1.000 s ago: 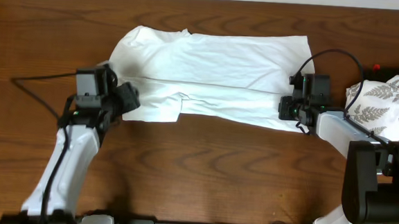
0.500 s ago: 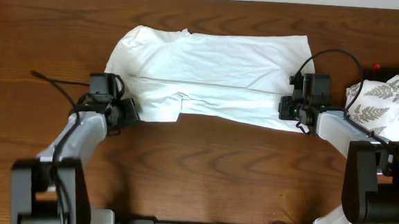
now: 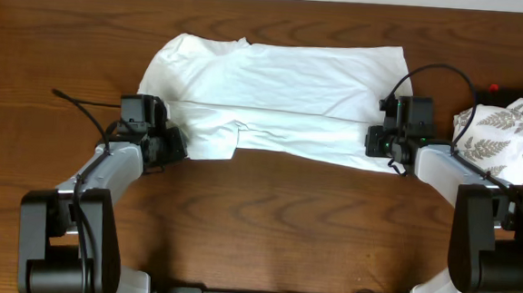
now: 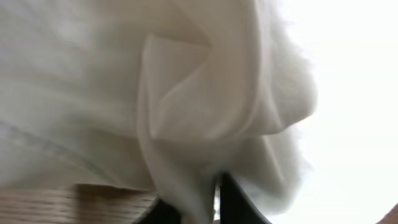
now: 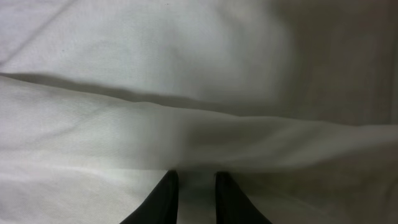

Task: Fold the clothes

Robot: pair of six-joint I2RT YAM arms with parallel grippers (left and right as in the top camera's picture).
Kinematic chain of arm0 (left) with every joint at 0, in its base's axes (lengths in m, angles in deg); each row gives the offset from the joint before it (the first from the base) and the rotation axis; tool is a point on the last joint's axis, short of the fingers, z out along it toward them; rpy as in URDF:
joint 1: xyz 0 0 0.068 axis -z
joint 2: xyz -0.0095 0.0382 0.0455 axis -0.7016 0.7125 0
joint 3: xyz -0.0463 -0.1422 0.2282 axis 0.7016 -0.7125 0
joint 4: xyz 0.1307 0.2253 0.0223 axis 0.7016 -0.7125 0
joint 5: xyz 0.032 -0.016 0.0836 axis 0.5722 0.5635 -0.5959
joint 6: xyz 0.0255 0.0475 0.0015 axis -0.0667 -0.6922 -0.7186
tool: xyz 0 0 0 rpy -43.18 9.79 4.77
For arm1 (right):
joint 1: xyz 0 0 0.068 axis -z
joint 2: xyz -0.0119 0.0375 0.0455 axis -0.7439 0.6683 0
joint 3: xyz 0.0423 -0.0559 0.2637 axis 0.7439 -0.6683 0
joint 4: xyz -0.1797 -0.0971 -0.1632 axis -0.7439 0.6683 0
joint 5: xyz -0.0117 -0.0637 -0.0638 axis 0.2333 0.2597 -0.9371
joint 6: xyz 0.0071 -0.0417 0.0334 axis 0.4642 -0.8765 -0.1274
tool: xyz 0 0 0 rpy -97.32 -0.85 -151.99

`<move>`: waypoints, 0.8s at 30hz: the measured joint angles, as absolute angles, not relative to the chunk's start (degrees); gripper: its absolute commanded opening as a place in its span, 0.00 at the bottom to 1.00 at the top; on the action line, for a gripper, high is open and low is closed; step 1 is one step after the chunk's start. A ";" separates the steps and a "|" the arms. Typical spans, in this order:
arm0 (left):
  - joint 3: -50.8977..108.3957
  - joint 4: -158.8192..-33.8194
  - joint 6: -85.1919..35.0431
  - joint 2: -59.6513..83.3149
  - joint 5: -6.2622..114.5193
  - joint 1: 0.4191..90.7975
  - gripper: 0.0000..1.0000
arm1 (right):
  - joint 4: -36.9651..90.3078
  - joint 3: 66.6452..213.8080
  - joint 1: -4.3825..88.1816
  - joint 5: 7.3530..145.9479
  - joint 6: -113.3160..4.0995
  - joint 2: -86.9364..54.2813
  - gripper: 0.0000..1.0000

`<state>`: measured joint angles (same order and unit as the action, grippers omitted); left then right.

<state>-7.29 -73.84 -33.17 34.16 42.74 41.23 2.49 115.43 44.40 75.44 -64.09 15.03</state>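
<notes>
The shirt (image 3: 274, 93) lies flat, its long axis running from one gripper to the other. The left gripper (image 3: 172, 146) nips its near edge, fingers nearly closed on cloth, and the right gripper rests on the shirt, fingers parted; the rest spreads beyond the fingertips

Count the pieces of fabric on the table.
2: a white shirt spread across the middle, and a leaf-print cloth at the right edge, partly cut off. More may be hidden.
</notes>
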 measured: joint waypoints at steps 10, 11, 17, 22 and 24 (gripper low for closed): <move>-7.29 -76.13 -33.06 31.84 51.86 41.23 0.06 | 2.57 115.47 44.40 75.39 -64.09 15.03 0.20; -7.29 -76.44 -33.04 30.38 52.47 41.23 0.06 | 2.57 115.47 44.40 75.42 -64.09 15.03 0.20; -7.25 -76.05 -32.21 19.21 54.26 41.23 0.06 | 2.66 115.47 44.40 75.39 -64.09 15.03 0.20; -6.99 -73.29 -30.20 12.52 53.19 41.23 0.06 | 2.66 115.47 44.40 75.42 -64.09 15.03 0.20; -6.88 -71.78 -29.74 11.60 52.73 41.20 0.06 | 2.66 115.47 44.40 75.39 -64.09 15.03 0.20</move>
<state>-6.88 -71.78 -29.74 11.60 52.73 41.20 2.66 115.47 44.40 75.39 -64.09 15.03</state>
